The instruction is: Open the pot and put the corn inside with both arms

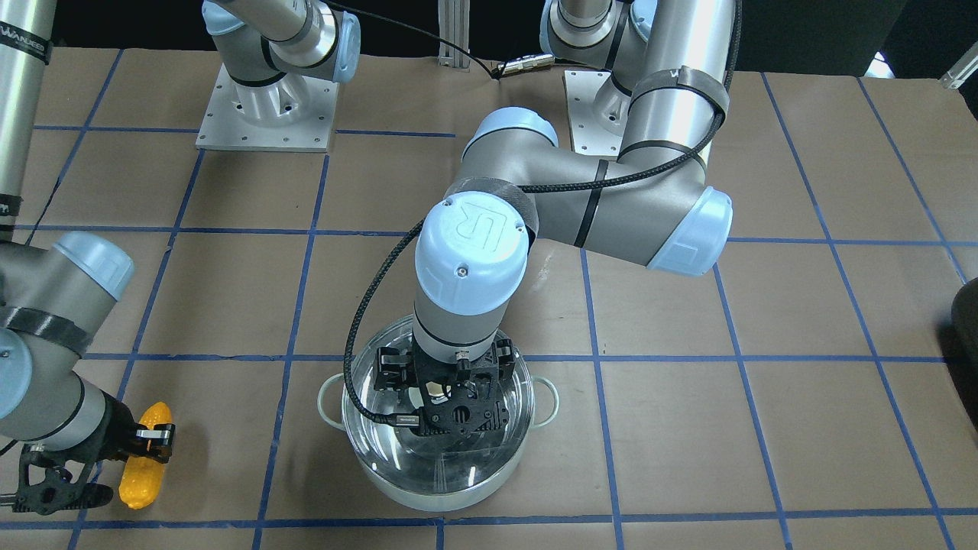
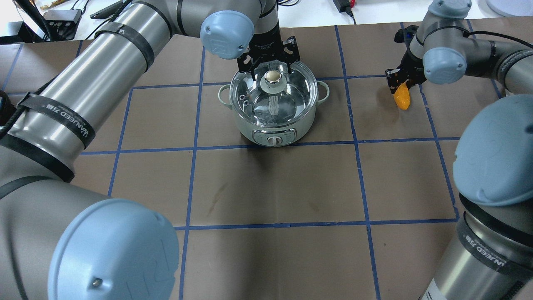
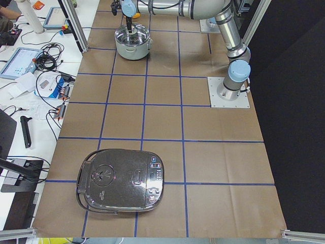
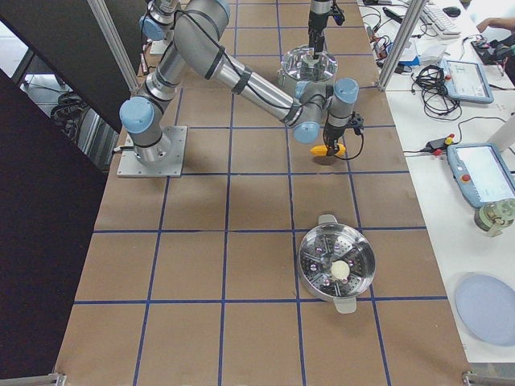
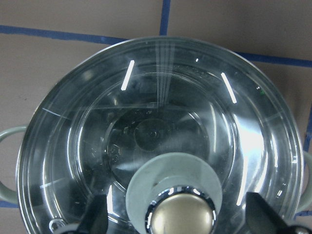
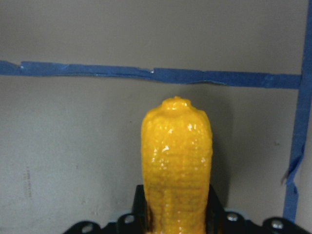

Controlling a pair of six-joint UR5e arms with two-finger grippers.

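Two arms are working at once; the step in hand is the lid grasp, so the task is looking early. Left gripper (image 5: 179, 217) is hanging over the pot (image 2: 272, 127) with fingers apart, straddling the knob (image 2: 272, 76) of the glass lid (image 2: 291, 96), not clamping it yet. Lid is sitting on the pot, and the pot is looking empty through the glass. Right gripper (image 6: 176, 219) is clamping the corn (image 6: 176, 156) near its butt end, tip pointing forward. Corn is sitting well apart from the pot, on the robot's right, low over the desk (image 2: 270, 187). Cannot tell if it is touching the desk or lifted.

Next move is likely calling for the left fingers closing square on the knob, then a straight lift and carrying the lid aside. Right arm is probably needing to wait for the opening before swinging the corn over the rim and letting go. The knob is shiny and round, so slipping is a risk.

Desk is wearing brown paper with a blue tape (image 2: 275, 225) grid. A rice cooker (image 3: 122, 180) and a steamer (image 4: 334, 265) are sitting far down it. Side benches are holding tablets (image 4: 475, 80) and cables (image 3: 51, 56).
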